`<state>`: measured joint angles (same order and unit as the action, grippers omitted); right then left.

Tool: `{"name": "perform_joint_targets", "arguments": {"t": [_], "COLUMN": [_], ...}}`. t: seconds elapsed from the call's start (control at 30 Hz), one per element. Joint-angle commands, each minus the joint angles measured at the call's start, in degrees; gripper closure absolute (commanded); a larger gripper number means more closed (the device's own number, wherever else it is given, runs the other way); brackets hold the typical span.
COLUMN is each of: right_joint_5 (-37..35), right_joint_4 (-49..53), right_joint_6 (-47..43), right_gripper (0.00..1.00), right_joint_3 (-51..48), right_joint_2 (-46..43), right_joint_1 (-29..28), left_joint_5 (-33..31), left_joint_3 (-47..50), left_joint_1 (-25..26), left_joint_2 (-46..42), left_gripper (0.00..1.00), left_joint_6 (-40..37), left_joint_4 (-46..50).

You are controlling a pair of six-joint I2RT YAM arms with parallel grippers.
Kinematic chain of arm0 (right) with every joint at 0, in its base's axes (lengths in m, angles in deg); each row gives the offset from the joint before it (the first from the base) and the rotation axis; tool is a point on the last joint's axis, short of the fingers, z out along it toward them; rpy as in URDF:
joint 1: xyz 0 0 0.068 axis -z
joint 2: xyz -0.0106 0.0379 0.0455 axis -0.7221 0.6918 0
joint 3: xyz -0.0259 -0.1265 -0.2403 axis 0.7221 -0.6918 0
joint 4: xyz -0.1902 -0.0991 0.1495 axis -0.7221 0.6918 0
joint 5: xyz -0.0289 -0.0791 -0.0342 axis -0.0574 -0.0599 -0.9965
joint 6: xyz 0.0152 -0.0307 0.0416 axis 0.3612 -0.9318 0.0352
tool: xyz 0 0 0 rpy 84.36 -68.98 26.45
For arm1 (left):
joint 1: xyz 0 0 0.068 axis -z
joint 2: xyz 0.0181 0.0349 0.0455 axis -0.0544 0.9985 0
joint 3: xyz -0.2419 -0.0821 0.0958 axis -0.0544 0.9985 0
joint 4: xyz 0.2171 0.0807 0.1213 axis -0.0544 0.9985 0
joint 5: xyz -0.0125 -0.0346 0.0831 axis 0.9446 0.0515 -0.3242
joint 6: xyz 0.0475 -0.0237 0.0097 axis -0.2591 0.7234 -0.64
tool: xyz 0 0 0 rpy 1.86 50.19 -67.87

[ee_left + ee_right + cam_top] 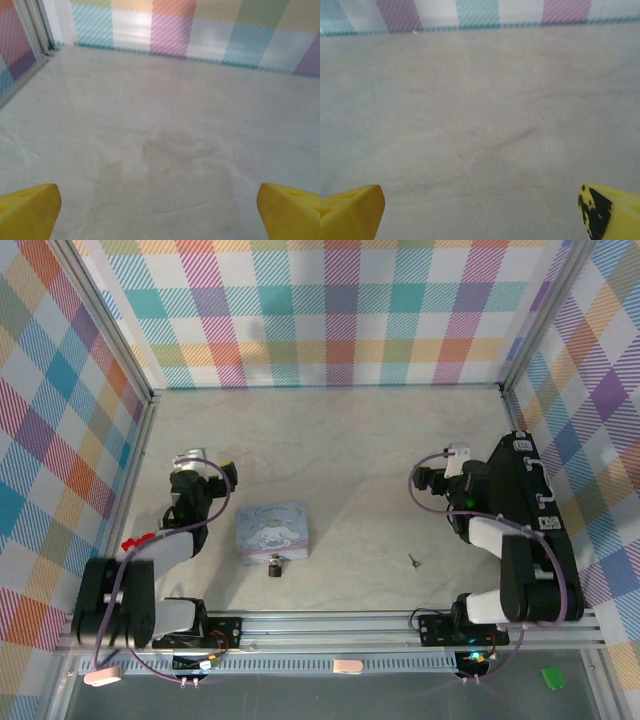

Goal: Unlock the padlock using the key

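Padlock [274, 566]: on tabletop [350, 450], against near edge of cartoon-printed tin box [273, 531]. Key [413, 561]: flat on tabletop, well apart to its right. Left tool [160, 210]: spread wide. Right tool [480, 210]: spread wide.

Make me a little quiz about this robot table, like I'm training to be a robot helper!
1. Fill in: the left gripper and the right gripper both hold nothing, and their jaws are ____.
2. Which gripper is the key nearer to? A) left gripper B) right gripper
3. True or false: the padlock sits right at the near side of the tin box.
Key: 1 open; 2 B; 3 true.
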<state>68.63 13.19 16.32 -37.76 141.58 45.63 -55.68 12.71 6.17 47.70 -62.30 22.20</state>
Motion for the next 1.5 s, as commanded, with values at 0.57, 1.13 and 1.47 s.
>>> {"name": "perform_joint_targets", "arguments": {"t": [0.57,1.13,1.47], "right_joint_5": [7.39,-4.00,-3.62], "right_joint_4": [53.94,93.14,89.79], "right_joint_6": [32.30,48.37,53.86], "right_gripper": [0.01,0.04,0.26], "right_joint_3": [20.63,21.52,11.84], "right_joint_2": [-33.27,-24.65,-19.82], "right_joint_1": [-0.52,-26.00,-26.91], "left_joint_5": [-5.20,16.07,10.45], "left_joint_3": [-23.00,-11.06,-10.30], "left_joint_1": [0.26,16.11,26.51], "left_joint_2": [-34.94,-35.61,-27.82], "left_gripper": [0.00,0.00,0.00], "left_joint_6": [33.15,33.48,34.24], "left_joint_4": [66.52,63.04,55.37]}}
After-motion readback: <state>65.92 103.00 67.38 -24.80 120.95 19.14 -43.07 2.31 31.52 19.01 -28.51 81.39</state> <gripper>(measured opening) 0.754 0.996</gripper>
